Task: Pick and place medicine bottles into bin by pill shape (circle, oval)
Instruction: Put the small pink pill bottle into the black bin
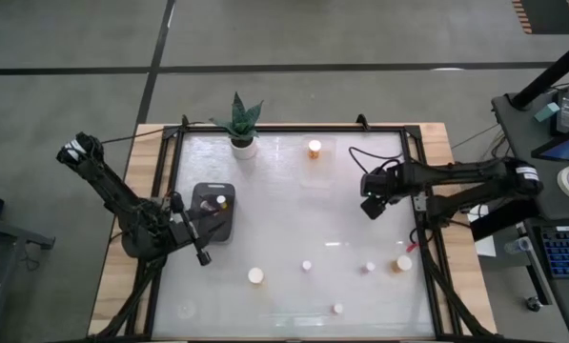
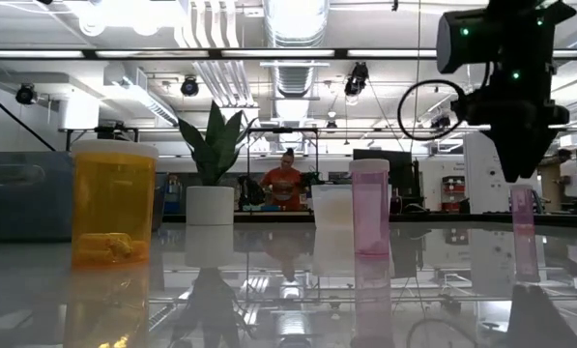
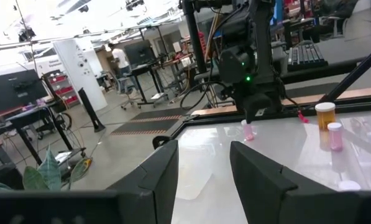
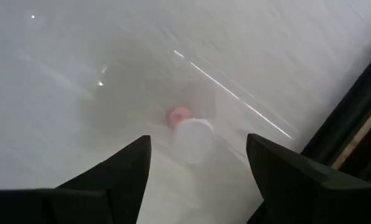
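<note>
right fingers (image 4: 197, 171) spread above blurred pink bottle (image 4: 188, 134), body mostly hidden

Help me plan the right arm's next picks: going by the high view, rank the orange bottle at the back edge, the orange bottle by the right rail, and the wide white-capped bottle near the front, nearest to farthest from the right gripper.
From the right gripper:
1. Orange bottle by the right rail, front right.
2. Orange bottle at the back edge, near the plant.
3. Wide white-capped bottle, front, left of centre.
</note>
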`<state>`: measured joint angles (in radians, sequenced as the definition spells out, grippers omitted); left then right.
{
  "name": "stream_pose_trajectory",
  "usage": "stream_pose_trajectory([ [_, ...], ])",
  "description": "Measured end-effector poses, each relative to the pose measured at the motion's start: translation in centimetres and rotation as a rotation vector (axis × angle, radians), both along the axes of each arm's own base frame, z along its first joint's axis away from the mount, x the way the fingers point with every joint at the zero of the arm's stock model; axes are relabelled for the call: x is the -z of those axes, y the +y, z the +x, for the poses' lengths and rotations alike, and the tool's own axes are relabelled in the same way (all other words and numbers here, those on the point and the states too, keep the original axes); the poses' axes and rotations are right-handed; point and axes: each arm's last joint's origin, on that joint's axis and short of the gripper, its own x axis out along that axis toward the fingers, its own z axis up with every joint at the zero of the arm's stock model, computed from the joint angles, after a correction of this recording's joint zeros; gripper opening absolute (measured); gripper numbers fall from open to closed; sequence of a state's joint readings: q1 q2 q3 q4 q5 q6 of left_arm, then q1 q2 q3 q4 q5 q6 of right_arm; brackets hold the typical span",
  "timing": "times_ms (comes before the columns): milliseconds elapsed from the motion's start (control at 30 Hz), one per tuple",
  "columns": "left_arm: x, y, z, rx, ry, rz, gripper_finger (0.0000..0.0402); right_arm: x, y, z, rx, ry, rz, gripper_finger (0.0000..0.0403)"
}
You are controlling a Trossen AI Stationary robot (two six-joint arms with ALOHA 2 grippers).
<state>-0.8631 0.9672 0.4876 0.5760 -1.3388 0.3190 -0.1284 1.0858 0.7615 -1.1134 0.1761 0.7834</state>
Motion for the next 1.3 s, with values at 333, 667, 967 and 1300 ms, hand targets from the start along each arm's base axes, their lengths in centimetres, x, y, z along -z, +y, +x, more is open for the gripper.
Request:
stream_pose_trajectory([
  [333,0.0,0.0,0.0,0.000,0.000,0.000,0.0130,2.7,0.1,-0.8,0.002,-0.017,-0.002,0.0233],
  [667,-0.1,0.0,0.0,0.000,-0.001,-0.001,0.0130,3.1,0.0,-0.6,-0.006,-0.060,-0.008,0.0137],
  [967,-0.1,0.0,0.0,-0.001,-0.008,-0.015,0.0130,3.0,0.3,-0.5,-0.009,-0.074,0.018,0.0097],
  [1300,-0.1,0.6,0.5,-0.039,-0.029,-0.051,0.0130,-0.5,1.6,3.6,-0.144,-0.416,-0.026,0.0106],
])
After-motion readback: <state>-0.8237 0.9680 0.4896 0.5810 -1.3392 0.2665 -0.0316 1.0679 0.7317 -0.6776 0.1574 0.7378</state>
